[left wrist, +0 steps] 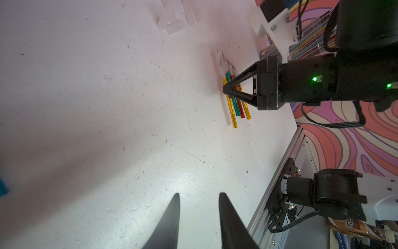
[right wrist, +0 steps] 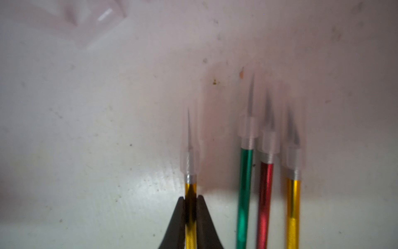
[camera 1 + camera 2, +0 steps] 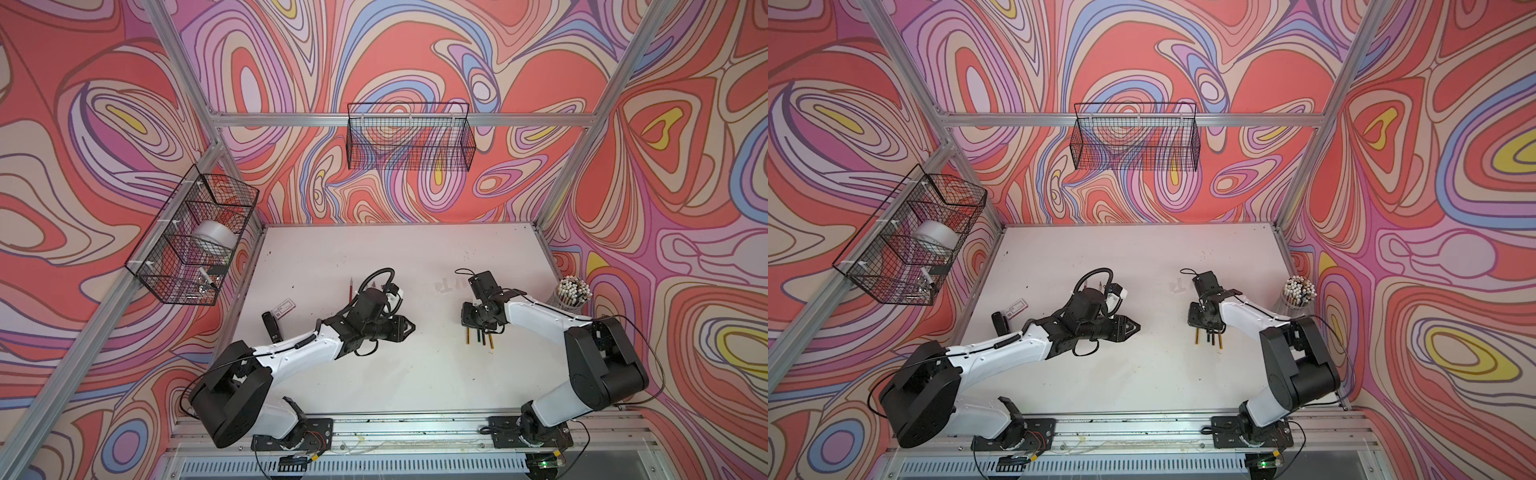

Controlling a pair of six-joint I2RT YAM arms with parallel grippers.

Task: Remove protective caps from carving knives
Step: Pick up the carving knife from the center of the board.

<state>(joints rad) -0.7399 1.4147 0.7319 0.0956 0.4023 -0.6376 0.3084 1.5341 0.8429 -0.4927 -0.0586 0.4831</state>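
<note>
My right gripper [image 2: 190, 200] is shut on the handle of a gold carving knife [image 2: 190, 232] lying on the white table. A translucent protective cap [image 2: 190, 140] covers its blade. Beside it lie a green knife [image 2: 245, 183], a red one [image 2: 266, 189] and a second gold one [image 2: 293, 200], all capped. The left wrist view shows the same right gripper [image 1: 226, 89] pinching down into this row. My left gripper [image 1: 199, 195] stands open over bare table, pointing toward the row in both top views [image 3: 411, 328]. Several loose caps [image 1: 172, 21] lie further back. A bare red knife [image 3: 351, 287] lies behind the left arm.
A clear cup of white-tipped sticks [image 3: 573, 293] stands at the table's right edge. A small card [image 3: 284, 309] and a black block [image 3: 272, 326] lie near the left wall. Wire baskets hang on the back wall [image 3: 409, 137] and the left wall [image 3: 195, 237].
</note>
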